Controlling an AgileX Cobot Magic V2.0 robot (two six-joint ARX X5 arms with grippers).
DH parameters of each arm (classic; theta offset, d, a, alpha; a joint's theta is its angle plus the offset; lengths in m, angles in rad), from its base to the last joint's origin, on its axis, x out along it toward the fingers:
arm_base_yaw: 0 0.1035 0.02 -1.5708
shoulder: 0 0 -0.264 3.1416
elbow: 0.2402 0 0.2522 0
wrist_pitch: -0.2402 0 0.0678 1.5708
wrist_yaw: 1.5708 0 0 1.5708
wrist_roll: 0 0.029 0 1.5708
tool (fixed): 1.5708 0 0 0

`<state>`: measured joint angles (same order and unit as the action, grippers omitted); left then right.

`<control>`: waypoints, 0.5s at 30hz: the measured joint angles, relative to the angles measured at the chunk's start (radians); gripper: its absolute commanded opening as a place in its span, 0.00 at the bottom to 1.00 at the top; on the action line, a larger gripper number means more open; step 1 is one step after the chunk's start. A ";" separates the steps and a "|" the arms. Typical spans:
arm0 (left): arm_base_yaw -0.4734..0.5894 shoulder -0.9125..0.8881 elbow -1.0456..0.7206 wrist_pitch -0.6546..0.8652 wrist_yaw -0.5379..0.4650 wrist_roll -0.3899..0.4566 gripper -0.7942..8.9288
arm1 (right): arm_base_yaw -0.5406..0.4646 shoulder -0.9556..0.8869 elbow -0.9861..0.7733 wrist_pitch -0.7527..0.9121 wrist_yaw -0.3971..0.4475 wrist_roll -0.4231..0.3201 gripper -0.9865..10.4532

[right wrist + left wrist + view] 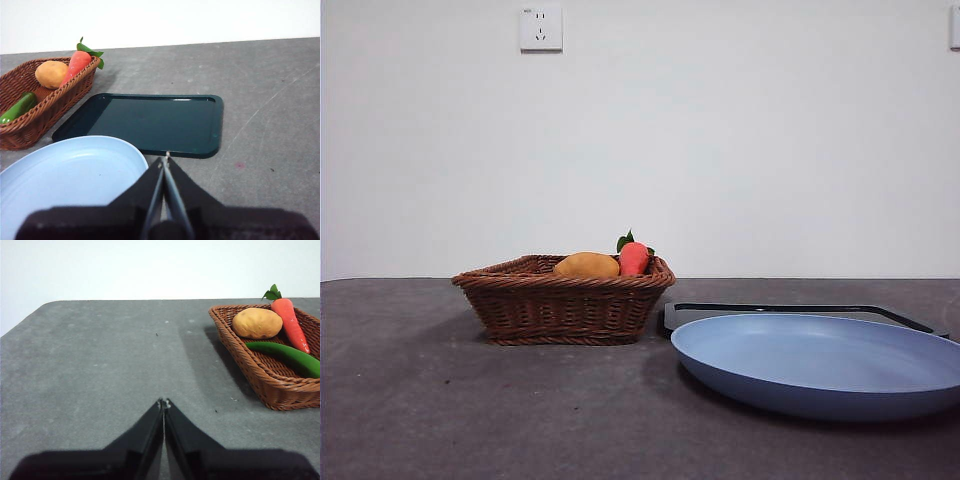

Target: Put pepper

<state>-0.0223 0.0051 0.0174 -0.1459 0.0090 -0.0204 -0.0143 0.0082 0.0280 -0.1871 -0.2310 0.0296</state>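
Note:
The green pepper (290,356) lies inside the brown wicker basket (260,375), beside a yellow-orange fruit (257,323) and a red-orange carrot-like piece (292,325). It also shows in the right wrist view (17,109). In the front view the basket (563,300) hides the pepper. My left gripper (163,402) is shut and empty over bare table, well away from the basket. My right gripper (166,156) is shut and empty, above the edge of the blue plate (70,175) and the dark tray (145,122). Neither arm shows in the front view.
The blue plate (820,365) sits at the front right with the dark tray (800,312) behind it. The basket stands left of them. The grey table (410,400) ends at a white wall with a socket (541,28).

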 measured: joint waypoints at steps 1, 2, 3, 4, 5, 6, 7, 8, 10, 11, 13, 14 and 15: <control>0.000 0.000 0.000 0.001 0.002 0.000 0.09 | 0.000 0.000 0.000 0.000 0.000 0.000 0.10; 0.000 0.000 0.000 0.003 0.003 -0.002 0.09 | 0.000 0.000 0.000 0.001 0.000 0.001 0.10; 0.000 0.000 0.000 0.004 0.009 -0.004 0.09 | 0.000 0.000 0.000 0.001 0.000 0.005 0.10; 0.000 0.000 0.000 0.005 0.015 -0.007 0.09 | 0.000 0.000 0.000 0.002 -0.001 0.015 0.10; 0.000 0.000 0.000 0.005 0.021 -0.011 0.09 | 0.000 0.000 0.000 0.002 -0.002 0.032 0.10; 0.000 0.000 0.000 0.005 0.022 -0.021 0.09 | 0.000 0.000 0.000 0.002 -0.003 0.053 0.10; 0.000 0.000 0.000 0.005 0.024 -0.040 0.09 | 0.000 0.000 0.000 0.002 -0.003 0.080 0.10; 0.000 0.000 0.000 0.005 0.025 -0.061 0.09 | 0.000 0.000 0.000 0.002 -0.003 0.111 0.09; 0.000 0.000 0.000 0.005 0.027 -0.114 0.09 | 0.000 0.000 -0.001 0.005 -0.004 0.172 0.09; 0.000 0.000 0.000 0.005 0.034 -0.140 0.09 | 0.000 0.000 -0.002 0.010 -0.005 0.198 0.09; 0.000 0.000 0.000 0.006 0.065 -0.190 0.09 | 0.001 0.000 -0.003 0.032 -0.005 0.257 0.09; 0.000 0.000 0.002 0.006 0.085 -0.211 0.09 | 0.001 0.000 -0.002 0.043 -0.005 0.288 0.09; 0.000 0.000 0.005 0.005 0.101 -0.225 0.09 | 0.001 0.000 0.002 0.046 -0.005 0.314 0.09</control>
<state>-0.0223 0.0055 0.0227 -0.1413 0.1104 -0.2459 -0.0132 0.0086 0.0296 -0.1410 -0.2356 0.3439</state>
